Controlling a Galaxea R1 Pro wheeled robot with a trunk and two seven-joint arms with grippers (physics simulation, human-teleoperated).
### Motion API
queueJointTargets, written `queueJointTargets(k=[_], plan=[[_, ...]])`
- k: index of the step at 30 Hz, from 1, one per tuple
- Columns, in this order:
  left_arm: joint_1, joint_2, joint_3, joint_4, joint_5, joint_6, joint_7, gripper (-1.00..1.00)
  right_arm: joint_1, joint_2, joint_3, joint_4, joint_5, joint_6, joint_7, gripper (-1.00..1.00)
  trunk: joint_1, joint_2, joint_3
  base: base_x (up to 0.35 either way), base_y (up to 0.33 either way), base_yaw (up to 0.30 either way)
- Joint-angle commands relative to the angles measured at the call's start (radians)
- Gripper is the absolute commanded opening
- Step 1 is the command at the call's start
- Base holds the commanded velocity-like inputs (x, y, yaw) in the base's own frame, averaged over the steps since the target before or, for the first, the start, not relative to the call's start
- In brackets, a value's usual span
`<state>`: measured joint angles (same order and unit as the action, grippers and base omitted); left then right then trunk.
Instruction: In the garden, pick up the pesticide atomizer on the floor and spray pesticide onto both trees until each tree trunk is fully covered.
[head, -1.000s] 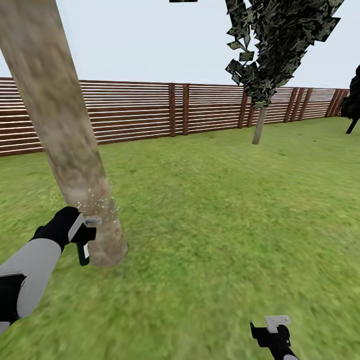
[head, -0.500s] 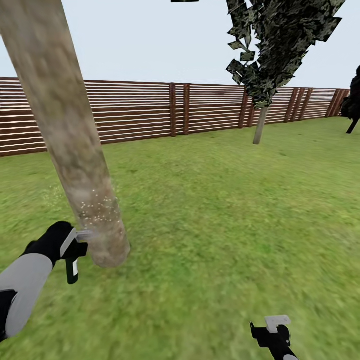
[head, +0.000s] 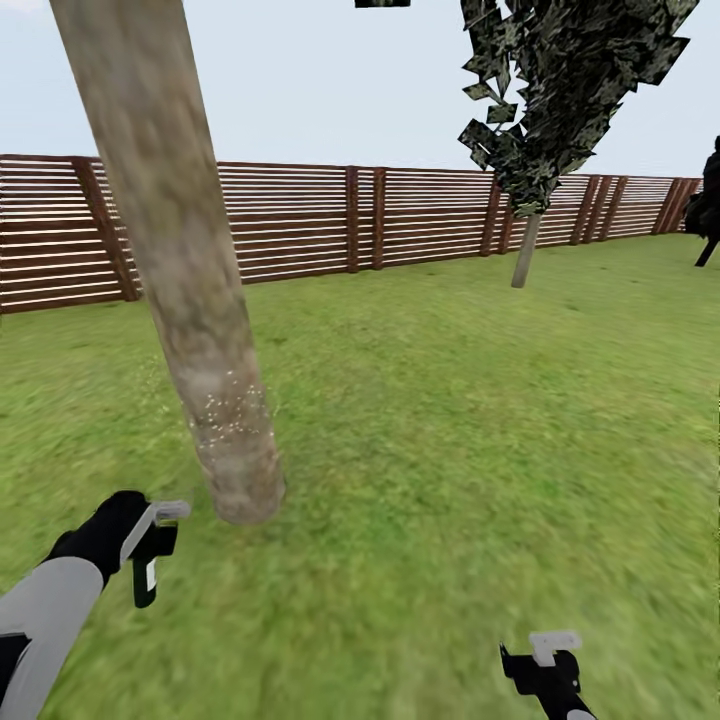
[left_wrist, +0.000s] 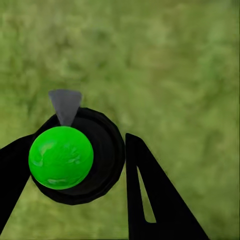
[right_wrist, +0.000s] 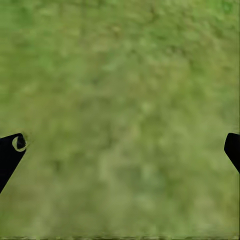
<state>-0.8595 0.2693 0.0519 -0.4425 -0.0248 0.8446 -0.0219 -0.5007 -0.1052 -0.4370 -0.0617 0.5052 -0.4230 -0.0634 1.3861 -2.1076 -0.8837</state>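
Where the lawn (head: 470, 420) spreads wide and green, a red-brown slat fence (head: 300, 220) closes its far edge under pale sky. Nearest the robot, the thick mottled tree trunk (head: 190, 290) leans up out of frame, its crown cut off; pale specks dot its lower part. Well beyond the trunk, beside the fence, stands a dark-leaved tree (head: 560, 90). Open grass lies between them. Near the trunk's base, the left claw (head: 140, 545) grips the pesticide atomizer (head: 148, 570), nozzle toward the trunk. Far from the trunk, the right claw (head: 545, 665) hangs spread open.
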Motion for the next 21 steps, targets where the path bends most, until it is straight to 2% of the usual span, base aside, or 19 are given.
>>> queueJointTargets(k=[1,4,7,8,10,11,12,13,14,15,16,17,19,21], plan=[[0.01,-0.004,0.005,0.003,-0.005,-0.018,-0.003,-1.0,-0.001,0.0,-0.005,0.003,0.011,-0.003,-0.006,1.0,-0.001,0.0,-0.001,-0.295,0.165,0.0],[0.05,-0.013,0.005,0.01,-0.003,-0.143,-0.01,-1.0,-0.001,0.0,-0.005,0.003,0.01,-0.003,-0.007,1.0,-0.001,0.0,-0.001,-0.296,0.161,0.0],[0.067,-0.022,0.005,0.013,-0.002,-0.243,-0.033,-1.0,-0.001,0.0,-0.005,0.004,0.011,-0.003,-0.006,1.0,-0.001,0.0,-0.001,-0.304,0.136,0.0],[0.069,-0.034,0.004,0.013,-0.007,-0.282,-0.086,-1.0,-0.001,0.0,-0.005,0.004,0.011,-0.003,-0.005,1.0,-0.001,0.0,-0.001,-0.161,0.065,0.0],[0.078,-0.041,0.0,0.012,-0.014,-0.308,-0.167,-1.0,-0.001,0.001,0.001,0.002,0.013,-0.003,-0.003,1.0,-0.001,0.0,-0.001,-0.062,0.025,0.0],[0.087,-0.043,-0.006,0.012,-0.016,-0.313,-0.192,-1.0,-0.001,0.001,0.016,0.001,0.016,-0.002,-0.001,1.0,-0.001,0.0,-0.001,-0.027,0.011,0.0],[0.104,-0.045,-0.047,0.011,-0.023,-0.333,-0.23,-1.0,-0.002,0.001,0.074,-0.002,0.039,-0.002,0.003,1.0,-0.001,0.0,-0.001,-0.014,0.006,0.0],[0.115,-0.054,-0.118,0.011,-0.031,-0.366,-0.272,-1.0,-0.002,0.001,0.147,-0.013,0.074,-0.002,0.011,1.0,-0.001,0.0,-0.001,-0.007,0.003,0.0],[0.123,-0.068,-0.237,0.012,-0.035,-0.418,-0.34,-1.0,-0.001,0.001,0.238,-0.054,0.121,-0.002,0.044,1.0,-0.001,0.0,-0.001,-0.003,0.001,0.0],[0.126,-0.075,-0.308,0.013,-0.036,-0.444,-0.392,-1.0,-0.002,0.002,0.285,-0.099,0.143,-0.001,0.091,1.0,-0.001,0.0,-0.001,-0.001,0.001,0.0],[0.127,-0.081,-0.356,0.013,-0.037,-0.457,-0.44,-1.0,-0.002,0.003,0.31,-0.156,0.155,0.0,0.17,1.0,-0.001,0.0,-0.001,0.0,0.0,0.0],[0.13,-0.088,-0.384,0.014,-0.039,-0.465,-0.476,-1.0,-0.001,0.004,0.324,-0.218,0.162,0.002,0.273,1.0,-0.001,0.0,-0.001,0.0,0.0,0.0],[0.148,-0.099,-0.415,0.015,-0.042,-0.471,-0.508,-1.0,-0.003,0.004,0.334,-0.319,0.168,0.022,0.511,1.0,-0.001,0.0,-0.001,0.0,0.0,0.0],[0.162,-0.106,-0.474,0.015,-0.044,-0.474,-0.517,-1.0,-0.012,0.005,0.337,-0.407,0.169,0.05,0.682,1.0,-0.001,0.0,-0.001,0.0,0.0,0.0]])
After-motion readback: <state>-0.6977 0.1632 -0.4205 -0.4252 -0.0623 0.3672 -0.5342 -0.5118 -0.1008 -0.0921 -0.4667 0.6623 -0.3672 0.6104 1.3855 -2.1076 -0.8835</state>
